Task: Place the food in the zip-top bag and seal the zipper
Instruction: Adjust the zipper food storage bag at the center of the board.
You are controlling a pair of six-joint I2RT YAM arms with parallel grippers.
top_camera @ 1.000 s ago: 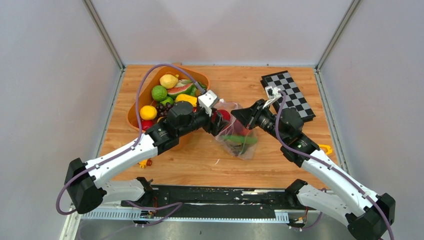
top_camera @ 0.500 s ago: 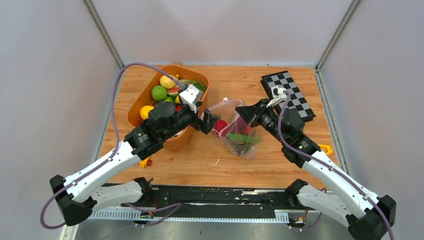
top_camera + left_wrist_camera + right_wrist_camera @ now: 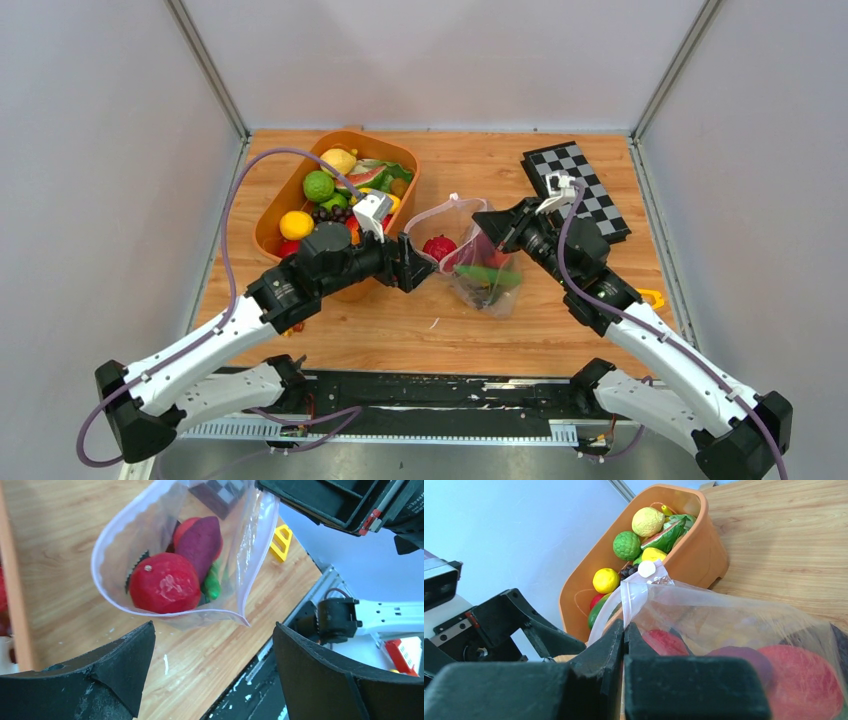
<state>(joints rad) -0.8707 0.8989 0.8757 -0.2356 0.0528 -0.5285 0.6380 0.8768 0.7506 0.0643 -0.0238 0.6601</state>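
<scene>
Your left gripper [image 3: 212,630] has its fingers spread wide with nothing between them. It hovers just left of the bag [image 3: 150,525], facing the gaping mouth. Your right gripper [image 3: 624,635] has its fingers pressed together, clamped on the bag's far right rim, and lifts the mouth off the table [image 3: 520,330]. The zipper [image 3: 100,555] curves round the opening as a whitish strip, unsealed.

Inside the bag you can see a red fruit [image 3: 164,582] nearest the mouth. Behind it are a purple piece [image 3: 202,540] and a green cucumber [image 3: 490,277]. The bag sits mid-table.

To its left is the orange tub [image 3: 272,200], which holds more food, including a lemon [image 3: 296,224]. At the far right lies a checkerboard [image 3: 590,195]. A yellow toy [image 3: 650,297] sits by the right edge.
</scene>
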